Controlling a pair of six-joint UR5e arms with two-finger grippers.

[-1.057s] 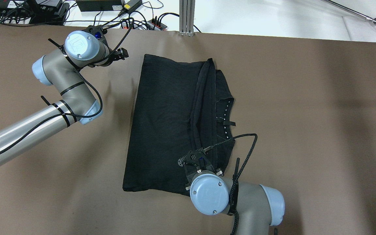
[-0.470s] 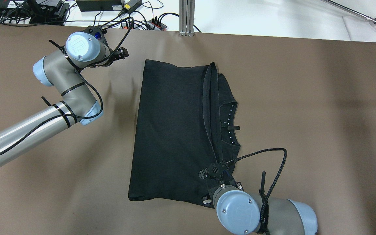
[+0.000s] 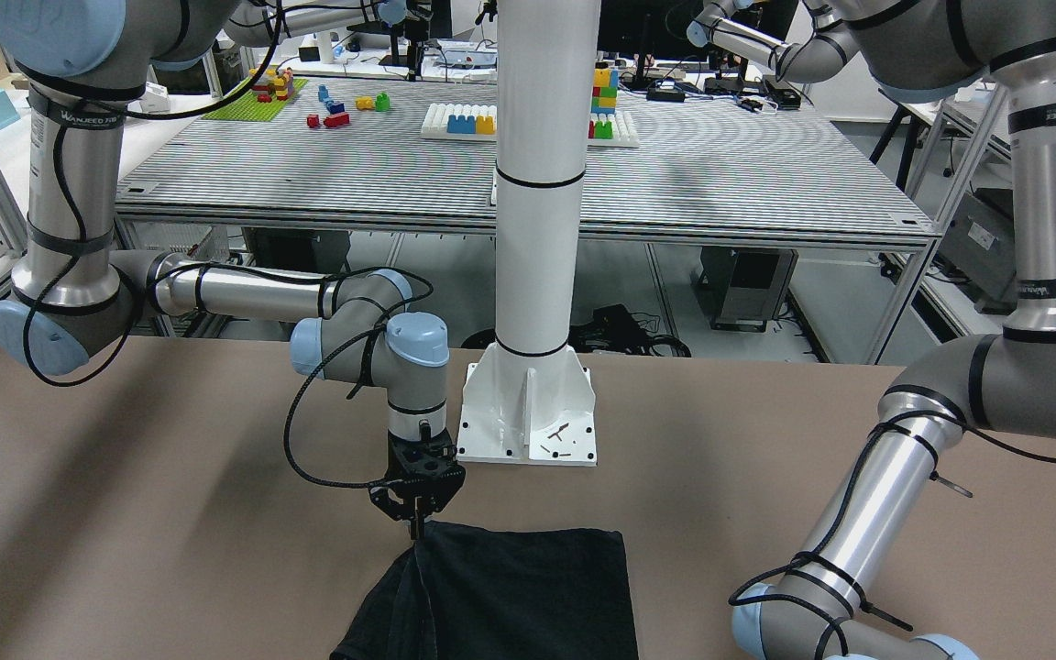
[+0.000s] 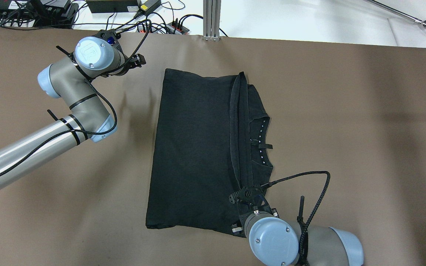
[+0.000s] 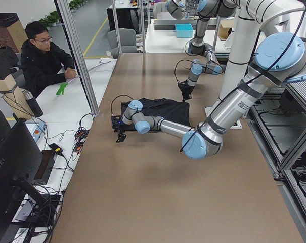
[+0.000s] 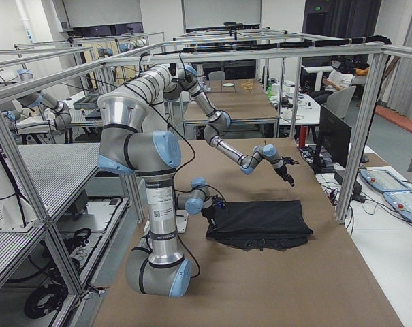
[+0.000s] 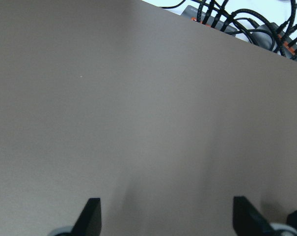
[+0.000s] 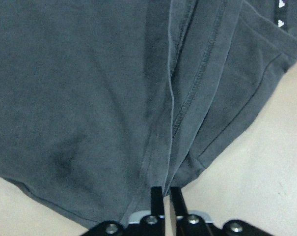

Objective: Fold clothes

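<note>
Black clothes slightly further right than before, tight in right hand; left hand wide.

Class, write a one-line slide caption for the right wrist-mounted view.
Right gripper shut on the near edge of the folded black garment, which lies on the brown table.

- Flat on the wide brown matte table top, about mid-way across: plain black soft fabric piece, folded over itself, with a lower layer out past the upper on the robot's right.
- At the piece's robot-side right corner, pinching the hem there: right black two-finger gripper.
- Near that gripper, robot-ward of the fabric and apart from it: white metal pillar base plate.
- Off the fabric's far left corner, apart from it, above bare table: left black two-finger gripper.
- Beyond the far table edge: tangle of black cables.
</note>
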